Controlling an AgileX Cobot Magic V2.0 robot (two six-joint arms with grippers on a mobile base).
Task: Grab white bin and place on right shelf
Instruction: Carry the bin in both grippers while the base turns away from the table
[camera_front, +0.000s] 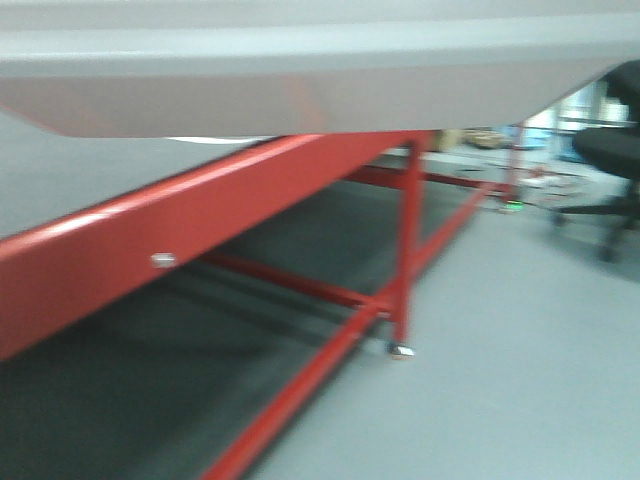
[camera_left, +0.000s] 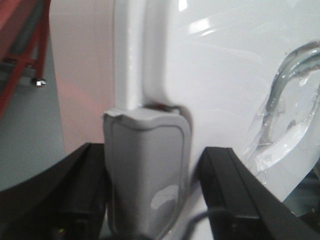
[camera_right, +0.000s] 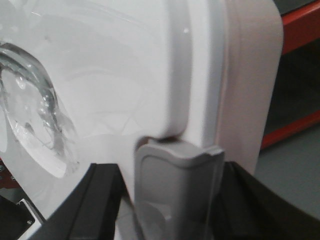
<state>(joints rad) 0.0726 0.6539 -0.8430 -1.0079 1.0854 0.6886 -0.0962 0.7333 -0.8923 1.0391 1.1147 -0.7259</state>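
The white bin (camera_front: 300, 90) fills the top of the front view, hanging over the floor with its pale side and underside showing. In the left wrist view its glossy lid (camera_left: 225, 75) and clear recessed handle (camera_left: 285, 100) are close up. My left gripper (camera_left: 150, 165) is shut on the bin's grey end latch (camera_left: 145, 145), one black finger on each side. In the right wrist view my right gripper (camera_right: 172, 180) is shut on the opposite grey latch (camera_right: 175, 170) of the bin (camera_right: 125, 75). The right shelf is out of view.
A red-framed table (camera_front: 150, 250) runs diagonally under the bin, its leg and foot (camera_front: 402, 348) standing on the grey floor. A black office chair (camera_front: 615, 150) stands at the far right. Open floor lies to the right of the table leg.
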